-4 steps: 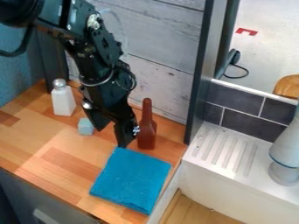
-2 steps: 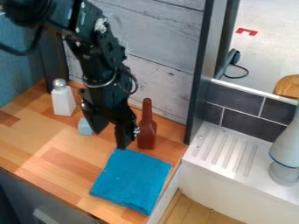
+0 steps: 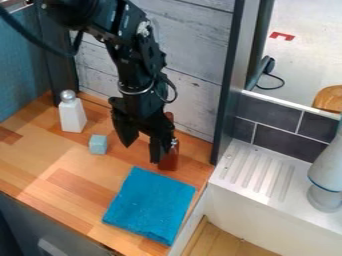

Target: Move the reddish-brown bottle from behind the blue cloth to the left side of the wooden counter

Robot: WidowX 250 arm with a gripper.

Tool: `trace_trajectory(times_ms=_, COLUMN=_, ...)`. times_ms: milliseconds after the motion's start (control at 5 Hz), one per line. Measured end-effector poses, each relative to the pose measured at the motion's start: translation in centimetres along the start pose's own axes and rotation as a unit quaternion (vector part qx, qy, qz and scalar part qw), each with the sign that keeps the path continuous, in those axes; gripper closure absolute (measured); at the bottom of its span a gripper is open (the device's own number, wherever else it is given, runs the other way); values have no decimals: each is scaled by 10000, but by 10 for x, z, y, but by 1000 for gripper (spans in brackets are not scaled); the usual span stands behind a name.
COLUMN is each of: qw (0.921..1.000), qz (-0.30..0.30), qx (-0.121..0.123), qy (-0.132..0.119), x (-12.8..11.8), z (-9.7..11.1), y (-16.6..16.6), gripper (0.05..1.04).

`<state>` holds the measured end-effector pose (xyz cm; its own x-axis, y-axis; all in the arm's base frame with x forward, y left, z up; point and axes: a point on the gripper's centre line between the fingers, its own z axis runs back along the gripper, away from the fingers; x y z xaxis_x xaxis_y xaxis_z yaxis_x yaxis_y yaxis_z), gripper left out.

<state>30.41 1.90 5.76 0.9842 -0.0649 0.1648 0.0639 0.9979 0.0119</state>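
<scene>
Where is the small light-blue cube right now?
The cube sits on the wooden counter, left in the camera view, just below the white bottle.

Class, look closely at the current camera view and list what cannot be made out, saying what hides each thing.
All in the camera view:
- Middle of the red-brown bottle: behind the robot's hand; whether they touch cannot be told.
- Contents of the white bottle: hidden by its own wall.
- Wood under the blue cloth: covered by it.
- Rest of the round brown object: cut off by the right edge.
</scene>
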Motion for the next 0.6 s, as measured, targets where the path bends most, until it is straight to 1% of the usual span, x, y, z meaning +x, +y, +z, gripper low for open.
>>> trace_trajectory(times_ms=200, qw=9998, qz=142, qx=-94, qy=-29, x=11, z=-6, y=-1, gripper=82)
trace_trajectory(times_ms=400, qw=9993, qz=275, qx=-222, qy=-116, x=26, z=-11, y=-3, gripper=83)
trace_trajectory(times_ms=600, qw=9987, qz=448, qx=-224, qy=-96, x=42, z=-13, y=-2, gripper=82)
